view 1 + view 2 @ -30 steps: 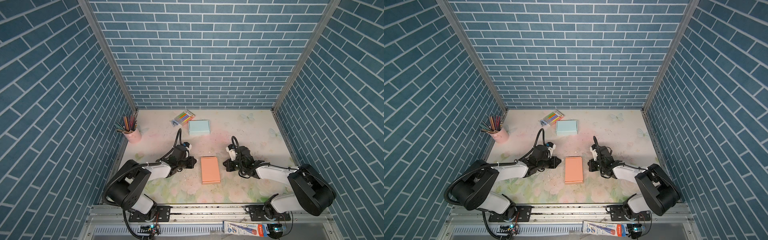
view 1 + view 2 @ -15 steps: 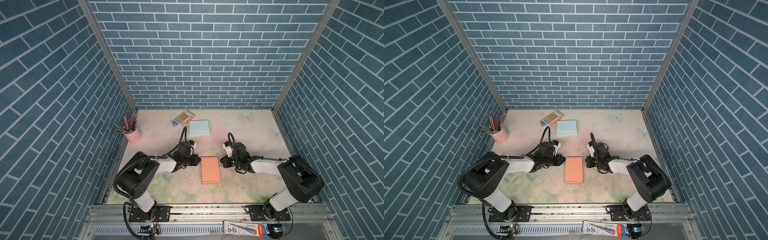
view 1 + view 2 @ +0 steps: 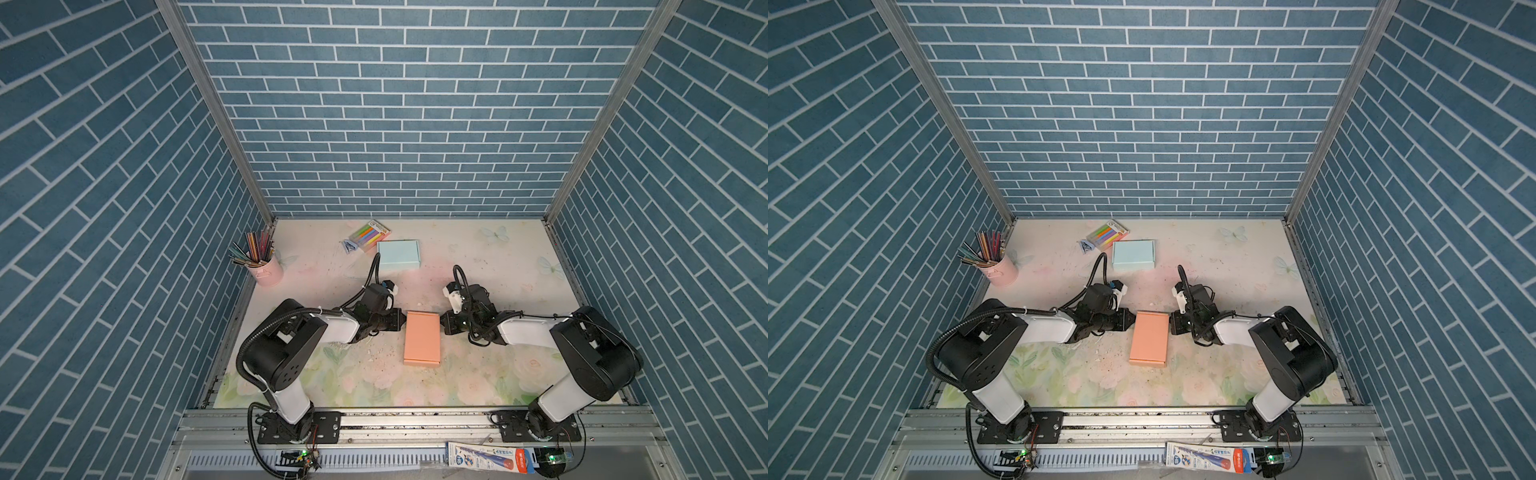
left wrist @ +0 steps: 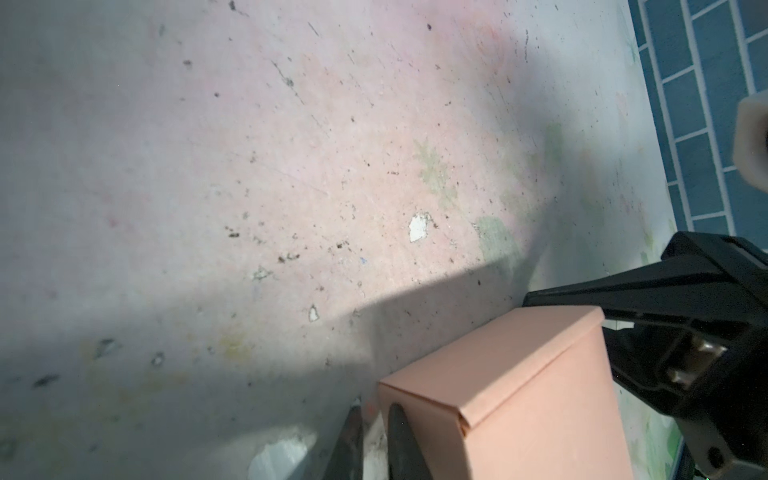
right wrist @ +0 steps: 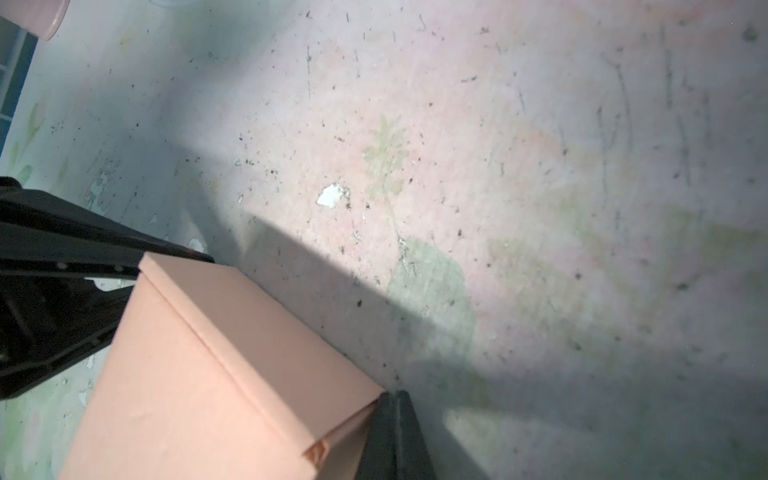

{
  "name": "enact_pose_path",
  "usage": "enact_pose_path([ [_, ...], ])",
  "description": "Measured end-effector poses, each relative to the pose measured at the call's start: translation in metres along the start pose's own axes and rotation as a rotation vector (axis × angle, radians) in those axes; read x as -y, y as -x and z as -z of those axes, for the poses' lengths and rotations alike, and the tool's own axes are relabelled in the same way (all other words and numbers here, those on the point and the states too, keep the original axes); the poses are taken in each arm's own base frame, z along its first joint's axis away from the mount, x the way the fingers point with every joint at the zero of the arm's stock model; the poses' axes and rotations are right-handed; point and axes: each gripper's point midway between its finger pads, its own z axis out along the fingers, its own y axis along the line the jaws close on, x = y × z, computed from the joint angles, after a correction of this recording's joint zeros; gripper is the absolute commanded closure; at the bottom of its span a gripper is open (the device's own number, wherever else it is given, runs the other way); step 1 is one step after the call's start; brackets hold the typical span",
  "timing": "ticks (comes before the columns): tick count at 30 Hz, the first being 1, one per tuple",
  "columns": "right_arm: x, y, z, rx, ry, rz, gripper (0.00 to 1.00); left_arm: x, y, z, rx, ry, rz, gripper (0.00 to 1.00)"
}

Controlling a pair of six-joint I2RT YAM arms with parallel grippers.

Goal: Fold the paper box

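The orange paper box (image 3: 422, 338) (image 3: 1149, 337) lies closed and flat on the floral mat, its long side running front to back. My left gripper (image 3: 401, 322) (image 3: 1132, 321) lies low against the box's left wall near the far end. In the left wrist view its fingers (image 4: 372, 409) stand a narrow gap apart beside the box (image 4: 519, 395), with nothing between them. My right gripper (image 3: 443, 326) (image 3: 1171, 324) meets the right wall opposite. In the right wrist view it (image 5: 392, 395) is shut, its tip touching the corner of the box (image 5: 216, 374).
A light blue box (image 3: 398, 253) and a pack of coloured markers (image 3: 370, 230) lie at the back. A pink cup of pencils (image 3: 266, 270) stands at the back left. Brick-pattern walls close three sides. Paint chips fleck the mat.
Both grippers have moved inward from beside the box to its two side walls near the far end. The box has shifted slightly toward the back, its far end turning a little to the right.
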Motion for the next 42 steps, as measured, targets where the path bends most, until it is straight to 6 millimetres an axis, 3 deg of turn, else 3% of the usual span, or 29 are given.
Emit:
enact_pose_path([
  [10, 0.000, 0.000, 0.000, 0.005, 0.001, 0.002, 0.96, -0.003, 0.000, 0.003, 0.010, -0.013, 0.023, 0.85],
  [21, -0.003, -0.022, 0.016, -0.002, 0.020, 0.002, 0.93, -0.028, -0.014, 0.033, 0.020, -0.012, 0.077, 0.83],
  [27, -0.010, -0.028, 0.017, -0.014, 0.033, 0.000, 0.93, -0.022, -0.029, 0.041, 0.007, -0.031, 0.070, 0.83],
  [33, -0.016, -0.035, 0.016, -0.030, 0.044, 0.005, 0.93, 0.002, -0.041, 0.039, -0.013, -0.083, 0.041, 0.83],
  [42, -0.023, -0.038, 0.014, -0.034, 0.050, 0.008, 0.94, 0.010, -0.057, 0.033, -0.042, -0.094, 0.051, 0.83],
])
